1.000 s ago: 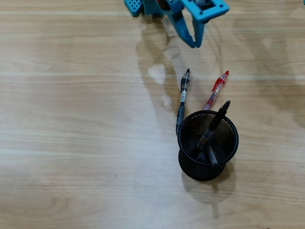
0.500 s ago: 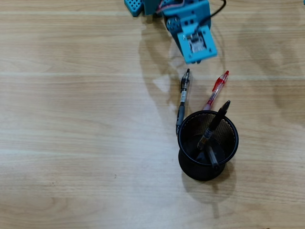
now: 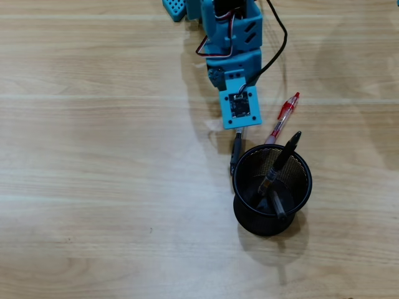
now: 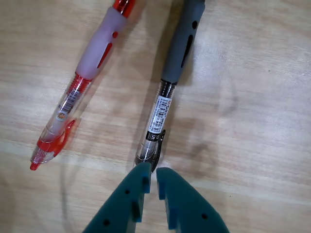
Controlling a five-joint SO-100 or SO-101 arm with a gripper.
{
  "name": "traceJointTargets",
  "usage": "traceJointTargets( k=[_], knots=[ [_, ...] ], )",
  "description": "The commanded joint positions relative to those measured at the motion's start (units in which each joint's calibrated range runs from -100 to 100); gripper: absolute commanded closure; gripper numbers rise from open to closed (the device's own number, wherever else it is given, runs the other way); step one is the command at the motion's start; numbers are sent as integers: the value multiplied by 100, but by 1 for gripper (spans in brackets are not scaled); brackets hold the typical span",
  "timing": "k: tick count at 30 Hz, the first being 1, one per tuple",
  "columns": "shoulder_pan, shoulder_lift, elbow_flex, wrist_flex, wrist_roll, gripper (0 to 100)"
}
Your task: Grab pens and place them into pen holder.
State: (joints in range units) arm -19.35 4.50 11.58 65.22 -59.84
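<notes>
In the wrist view a black and grey pen (image 4: pixel 167 92) lies on the wood beside a red pen (image 4: pixel 80 82). My teal gripper (image 4: pixel 151 170) is low over the table, its tips right at the black pen's clip end. The jaws stand nearly together with nothing between them. In the overhead view my arm (image 3: pixel 232 56) covers the upper half of that black pen (image 3: pixel 235 154), whose grip end lies against the pen holder (image 3: pixel 308 180). The red pen (image 3: pixel 283 117) lies to the right of the arm. Two dark pens (image 3: pixel 282 161) lean inside the black mesh holder.
The light wooden table (image 3: pixel 93 187) stretches left and below. The arm's base (image 3: pixel 177 7) sits at the top edge of the overhead view, and a black cable (image 3: pixel 277 43) loops to the arm's right.
The arm has swung down and forward from the top edge, and its wrist now hangs over the black pen's upper end, hiding it in the overhead view.
</notes>
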Motion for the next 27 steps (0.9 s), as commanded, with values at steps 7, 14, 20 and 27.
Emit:
traceJointTargets(
  k=[7,14,20,27],
  knots=[
    [97,495,-244,-913,-18,98],
    [115,689,-262,-913,-23,94],
    [115,756,-262,-922,-18,88],
    [97,781,-199,-922,-18,88]
  ],
)
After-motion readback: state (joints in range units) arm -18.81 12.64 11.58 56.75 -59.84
